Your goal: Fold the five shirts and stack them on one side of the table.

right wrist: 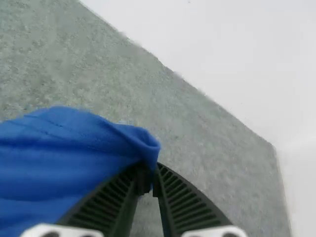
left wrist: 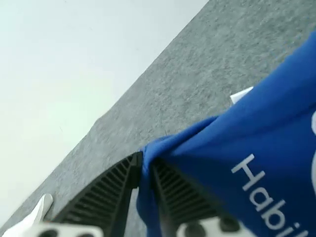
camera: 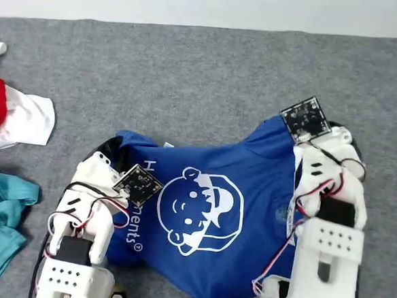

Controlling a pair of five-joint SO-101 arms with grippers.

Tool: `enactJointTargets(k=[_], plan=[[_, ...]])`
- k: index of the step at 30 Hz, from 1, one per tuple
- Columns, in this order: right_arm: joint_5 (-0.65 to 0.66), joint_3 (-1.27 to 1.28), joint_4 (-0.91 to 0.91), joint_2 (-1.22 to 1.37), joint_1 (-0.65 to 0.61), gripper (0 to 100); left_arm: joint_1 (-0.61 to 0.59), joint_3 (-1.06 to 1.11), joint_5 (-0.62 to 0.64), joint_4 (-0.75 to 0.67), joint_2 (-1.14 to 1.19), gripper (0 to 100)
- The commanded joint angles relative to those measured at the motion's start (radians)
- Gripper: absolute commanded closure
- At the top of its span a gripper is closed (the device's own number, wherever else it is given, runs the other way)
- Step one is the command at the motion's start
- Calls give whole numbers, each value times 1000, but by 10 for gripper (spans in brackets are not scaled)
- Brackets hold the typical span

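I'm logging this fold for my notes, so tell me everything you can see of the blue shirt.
The blue shirt is soft, knit-looking cloth, print up: a white cartoon face in a cap and white lettering along one side. It is spread, slightly rumpled, over the grey table. The left hand is shut on a bunched edge near the lettering; the right hand is shut on a rolled edge at the opposite side. A small white tag shows at its far edge.

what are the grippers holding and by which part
Both hold the blue shirt: the left gripper pinches one bunched edge, the right gripper another.
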Motion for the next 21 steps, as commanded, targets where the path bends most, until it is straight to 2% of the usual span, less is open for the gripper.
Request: enactJointTargets(k=[1, 5, 8, 16, 21], plan=[[3, -167, -41, 153, -10, 990, 5, -8, -9, -52, 6, 998], [3, -308, -39, 302, -10, 990, 3, -15, -9, -143, 110, 998], [3, -430, -33, 418, -10, 990, -15, -104, -8, -222, 293, 998], [3, -651, -31, 676, -12, 990, -29, -650, 143, -245, 1053, 998], [-35, -700, -31, 756, -10, 990, -29, -940, 221, -180, 1341, 998]])
